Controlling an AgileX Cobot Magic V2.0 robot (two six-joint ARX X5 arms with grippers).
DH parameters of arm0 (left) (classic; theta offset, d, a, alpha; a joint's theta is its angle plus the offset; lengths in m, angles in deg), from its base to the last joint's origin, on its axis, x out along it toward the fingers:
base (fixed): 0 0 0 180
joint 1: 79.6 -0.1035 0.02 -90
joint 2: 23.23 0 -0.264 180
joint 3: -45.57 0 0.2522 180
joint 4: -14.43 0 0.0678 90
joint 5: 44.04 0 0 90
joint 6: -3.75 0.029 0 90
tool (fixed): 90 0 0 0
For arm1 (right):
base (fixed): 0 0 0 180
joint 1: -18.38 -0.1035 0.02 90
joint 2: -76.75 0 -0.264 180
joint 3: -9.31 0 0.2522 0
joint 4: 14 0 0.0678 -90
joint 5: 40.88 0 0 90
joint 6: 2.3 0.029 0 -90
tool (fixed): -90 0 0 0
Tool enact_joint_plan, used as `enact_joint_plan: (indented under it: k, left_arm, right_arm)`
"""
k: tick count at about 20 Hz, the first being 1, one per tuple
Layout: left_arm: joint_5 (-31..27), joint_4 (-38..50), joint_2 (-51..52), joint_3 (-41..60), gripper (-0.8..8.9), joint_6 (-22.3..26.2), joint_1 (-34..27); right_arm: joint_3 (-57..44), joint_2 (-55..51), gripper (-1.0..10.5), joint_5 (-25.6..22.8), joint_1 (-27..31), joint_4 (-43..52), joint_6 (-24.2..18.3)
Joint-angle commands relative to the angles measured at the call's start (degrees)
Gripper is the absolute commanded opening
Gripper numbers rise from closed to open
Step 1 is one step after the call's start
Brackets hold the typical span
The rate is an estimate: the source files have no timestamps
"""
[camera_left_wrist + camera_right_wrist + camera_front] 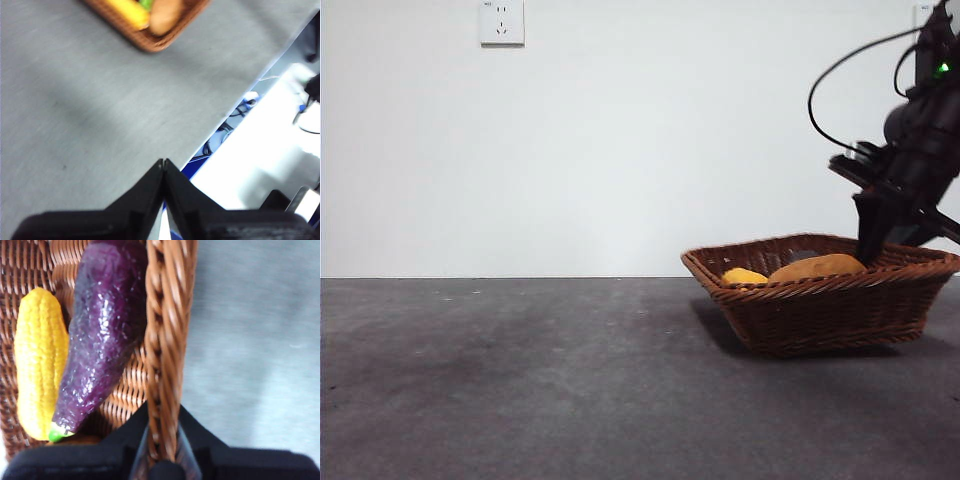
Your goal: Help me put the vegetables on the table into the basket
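One basket (820,305) holds three vegetables: eggplant (100,335), potato (817,267), yellow piece (40,360).

Front view evenly lit, sharp; soft shadow left of basket (820,300) on table (520,380). Left wrist view motion-blurred, floor (260,150) blown out white. Right wrist view close, soft; eggplant (100,335) glossy with glare.

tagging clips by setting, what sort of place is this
Probably a lab or test room, not a kitchen: a bare white wall with a socket, a plain grey table holding only a wicker basket of vegetables, and loose cables beyond the table's edge.
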Motion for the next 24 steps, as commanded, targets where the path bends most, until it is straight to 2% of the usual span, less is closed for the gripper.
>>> enact_joint_plan:
  k: [1, 4, 5, 6, 7, 8, 9, 12, 14, 17, 18, 20, 22, 23, 24]
  left_arm:
    - [-0.4, 0.3, 2.6, 0.7, -0.03, -1.6, 0.1]
    - [-1.4, 0.3, 5.1, 0.7, -0.03, -2.2, 0.1]
    - [-1.4, 0.3, 5.6, 0.7, -0.03, -2.2, 0.1]
    - [-1.4, 0.3, 6.0, 0.7, -0.03, -2.3, 0.1]
    - [-1.3, 0.3, 6.1, 0.7, -0.03, -2.2, 0.1]
    - [-1.3, 0.3, 6.1, 0.7, -0.03, -2.2, 0.1]
    - [-1.3, 0.3, 6.1, 0.7, -0.03, -2.2, 0.1]
    - [-1.4, 0.3, 6.8, 0.7, -0.03, -1.1, 0.1]
    - [-3.7, 0.3, 7.6, 0.7, -0.03, 0.0, 0.1]
    - [-6.5, 0.3, 8.9, 0.7, -0.03, 0.4, 0.1]
    - [-7.3, 0.3, 9.2, 0.7, -0.03, 0.4, 0.1]
    - [-7.3, 0.3, 9.9, 0.6, -0.03, 0.3, 0.1]
    - [-7.2, 0.3, 9.9, 0.6, -0.03, 0.0, 0.1]
    - [-7.2, 0.3, 9.8, 0.6, -0.03, 0.0, 0.1]
    - [-7.2, 0.3, 9.8, 0.6, -0.03, 0.0, 0.1]
  right_arm:
    - [0.3, 1.4, -0.2, 0.5, 0.4, 0.2, -1.2]
    - [0.3, 1.7, -0.1, 0.0, 0.4, 0.3, -1.3]
    - [0.3, 1.7, 0.7, -1.1, 0.4, 0.7, -1.2]
    - [0.3, 1.7, 2.8, -2.4, 0.4, 0.6, -0.6]
    - [0.3, 1.7, 5.6, -3.3, 0.4, 0.2, -0.5]
    - [0.3, 1.7, 7.7, -4.2, 0.4, -0.2, -0.4]
    - [0.3, 1.4, 7.9, -4.3, 0.4, -0.2, 0.1]
    - [0.3, -3.1, 7.9, -5.5, 0.5, -2.1, 0.8]
    - [0.3, -9.0, 7.8, -9.3, 0.5, -4.9, 2.3]
    - [0.3, -20.3, 7.8, -10.6, 0.5, -8.6, 2.2]
    - [0.3, -24.7, 7.2, -10.6, 0.5, -10.2, 2.5]
    - [0.3, -33.5, 4.5, -12.5, 0.3, -13.2, 2.4]
    - [0.3, -41.6, 0.6, -14.3, 0.3, -14.2, 2.4]
    - [0.3, -45.2, -0.2, -14.5, 0.3, -14.2, 2.4]
    - [0.3, -49.2, -0.1, -14.8, 0.3, -14.2, 2.4]
